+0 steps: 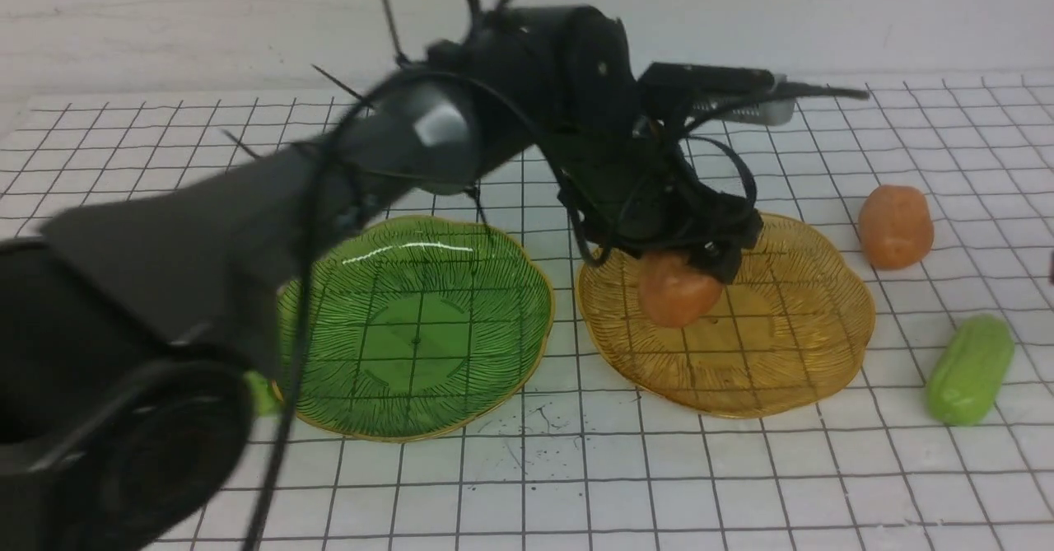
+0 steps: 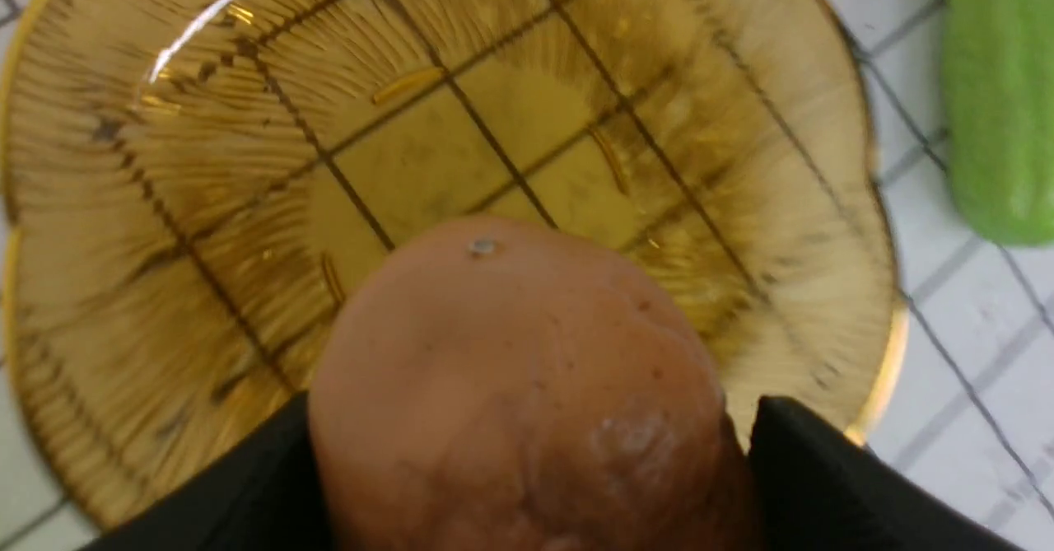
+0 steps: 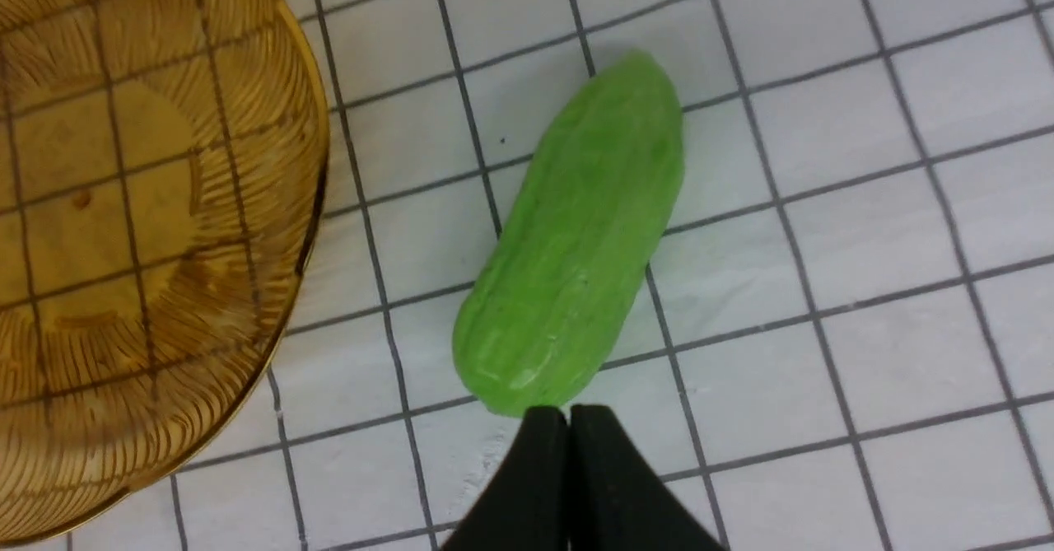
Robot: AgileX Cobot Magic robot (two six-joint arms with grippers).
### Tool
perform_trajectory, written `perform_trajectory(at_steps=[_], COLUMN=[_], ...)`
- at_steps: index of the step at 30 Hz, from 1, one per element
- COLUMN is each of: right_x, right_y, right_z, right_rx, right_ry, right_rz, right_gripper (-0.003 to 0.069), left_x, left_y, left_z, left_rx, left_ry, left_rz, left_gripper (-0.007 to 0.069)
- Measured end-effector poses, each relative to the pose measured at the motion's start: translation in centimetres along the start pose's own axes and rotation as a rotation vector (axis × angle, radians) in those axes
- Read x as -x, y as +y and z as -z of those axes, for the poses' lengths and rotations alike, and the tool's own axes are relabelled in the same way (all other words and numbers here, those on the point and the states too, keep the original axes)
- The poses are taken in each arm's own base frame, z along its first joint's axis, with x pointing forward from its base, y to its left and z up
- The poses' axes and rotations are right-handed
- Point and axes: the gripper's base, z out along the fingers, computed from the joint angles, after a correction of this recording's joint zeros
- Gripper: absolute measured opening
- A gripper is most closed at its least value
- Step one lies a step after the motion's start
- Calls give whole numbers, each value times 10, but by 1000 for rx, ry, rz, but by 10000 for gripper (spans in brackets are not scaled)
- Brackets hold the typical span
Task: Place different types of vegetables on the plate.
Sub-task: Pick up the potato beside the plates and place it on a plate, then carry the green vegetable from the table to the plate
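Observation:
My left gripper [image 1: 685, 273] reaches over the amber plate [image 1: 823, 370] and is shut on an orange-brown potato [image 1: 675, 294]. In the left wrist view that potato [image 2: 519, 386] sits between the two black fingers [image 2: 823, 477] just above the plate's [image 2: 412, 147] middle. A second potato [image 1: 895, 226] lies on the table right of the plate. A light-green cucumber [image 1: 970, 368] lies nearer, at the right. My right gripper [image 3: 568, 421] is shut and empty, its tips just short of one end of the cucumber [image 3: 576, 238]. A green plate [image 1: 412, 329] stands left of the amber one.
A bit of another green piece [image 1: 262, 393] peeks out behind my left arm, at the green plate's left edge. The amber plate's rim [image 3: 305, 205] is close beside the cucumber.

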Motion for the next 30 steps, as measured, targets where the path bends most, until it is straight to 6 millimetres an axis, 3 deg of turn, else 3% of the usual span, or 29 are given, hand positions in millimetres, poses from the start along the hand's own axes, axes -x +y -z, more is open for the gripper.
perform_trajectory(at_steps=[5, 8, 12, 14, 19, 20, 23, 29, 30], right_x=[5, 10, 13, 14, 15, 15, 15, 10, 9], right_y=[-5, -7, -7, -7, -8, -9, -9, -13, -13], right_z=[-27, -39, -46, -54, -68, -69, -76, -107, -109], right_rx=[-10, -10, 1, 12, 20, 21, 22, 39, 39], right_ry=[22, -9, -31, -22, 12, 14, 25, 86, 93], right_rz=[-7, -19, -42, -71, -99, -102, -116, -207, -210], right_gripper=[26, 118, 231, 342, 519, 528, 570, 586, 586], left_x=[1, 0, 0, 5, 18, 18, 21, 39, 39], left_y=[7, 10, 9, 7, -1, -1, -1, 18, 18], left_z=[-29, -38, -36, -30, -6, -5, 12, 63, 65], left_rx=[15, 24, 23, 19, 8, 9, 42, 110, 111], left_ry=[30, 42, 48, 43, 31, 37, 68, -21, -24], left_rz=[40, 60, 60, 55, 34, 32, 5, 2, 1], left_gripper=[567, 601, 663, 682, 676, 671, 582, 127, 114])
